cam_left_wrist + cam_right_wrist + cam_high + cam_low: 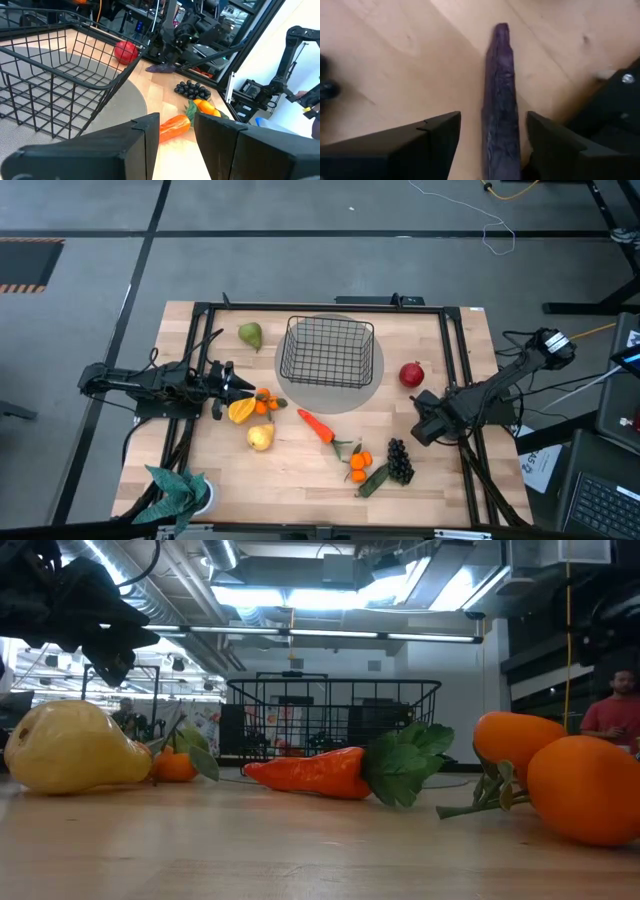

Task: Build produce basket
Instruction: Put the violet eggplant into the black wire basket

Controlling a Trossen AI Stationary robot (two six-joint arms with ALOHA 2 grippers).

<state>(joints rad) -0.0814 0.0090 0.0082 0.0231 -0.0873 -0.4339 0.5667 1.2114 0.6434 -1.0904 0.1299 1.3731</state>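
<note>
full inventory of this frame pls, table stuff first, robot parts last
basket: 1, black wire mesh, table centre-back on a grey round mat, empty
green pear: 1, left of basket
red fruit: 1, right of basket
yellow pear: 1, front-left
star fruit: 1, by the left end effector
carrot: 1, orange, in front of basket
small oranges: 3 front-centre, more by the left end effector, count unclear
grapes: 1 dark bunch, front-right
dark green vegetable: 1, beside grapes
purple strip: 1, lying between the right fingers
leafy plant: 1, teal, front-left corner
person: 1, red top, background
left end effector: left of basket, open
right end effector: right table edge, open
</note>
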